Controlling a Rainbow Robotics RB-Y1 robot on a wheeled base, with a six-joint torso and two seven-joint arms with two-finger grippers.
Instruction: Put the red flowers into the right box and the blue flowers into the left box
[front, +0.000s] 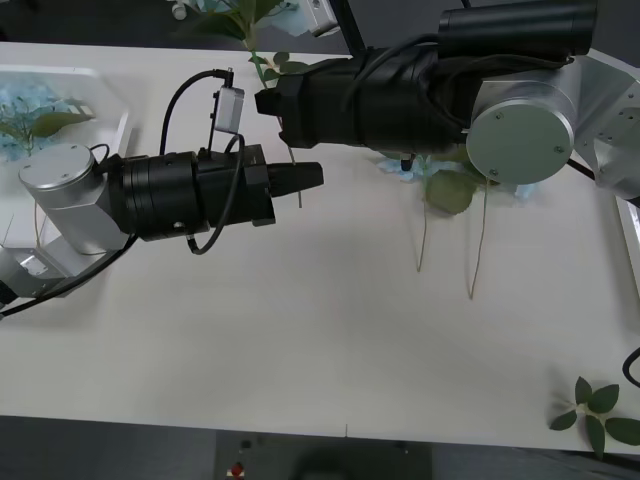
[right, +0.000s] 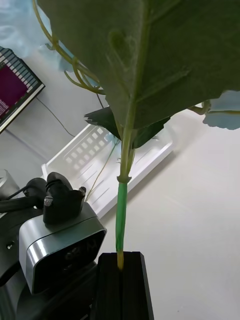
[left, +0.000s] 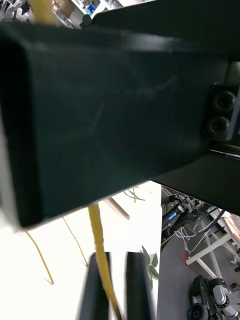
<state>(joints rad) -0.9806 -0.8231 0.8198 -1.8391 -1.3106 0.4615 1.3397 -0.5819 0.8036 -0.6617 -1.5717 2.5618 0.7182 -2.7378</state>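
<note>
- My right gripper (right: 120, 265) is pinching a blue flower's stem (right: 121, 220); my left gripper (left: 111, 280), slightly parted, is straddling its lower stem.
- A handover seems underway; next, closing left, releasing right, carrying it to the left box (front: 112, 120).

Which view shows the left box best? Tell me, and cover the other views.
Right wrist view: the left box shows its long rim and slotted floor. Front view has a corner at the picture's edge, blue flowers inside.

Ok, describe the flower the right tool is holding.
The blue flower looks artificial, with a thin plastic-looking stem that is green near the top and yellowish lower down, one broad green leaf and pale blue petals. The right tool is shut on the stem, above the table. The lower stem reaches the left tool.
</note>
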